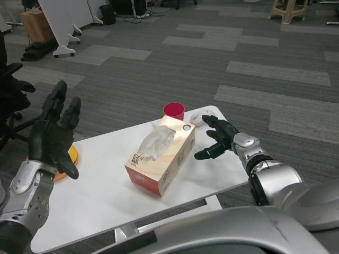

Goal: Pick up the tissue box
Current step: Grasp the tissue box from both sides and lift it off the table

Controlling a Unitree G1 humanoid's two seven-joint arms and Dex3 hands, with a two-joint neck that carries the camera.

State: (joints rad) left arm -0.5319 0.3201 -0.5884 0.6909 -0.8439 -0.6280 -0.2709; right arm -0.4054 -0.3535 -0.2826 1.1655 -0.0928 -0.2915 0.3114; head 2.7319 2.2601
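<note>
Object (199, 119) behind right hand (217, 138), mostly hidden, perhaps white.

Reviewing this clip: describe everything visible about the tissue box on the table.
The tissue box is a rectangular carton, pale orange and cream, seemingly printed cardboard, with dark characters on its top near the closer end. A white tissue sticks up crumpled from the top opening. It lies flat on the white table, set diagonally near the middle. Neither hand touches it: the right hand is open just to its right, the left hand is raised and open well to its left. A red cup stands behind it.
</note>
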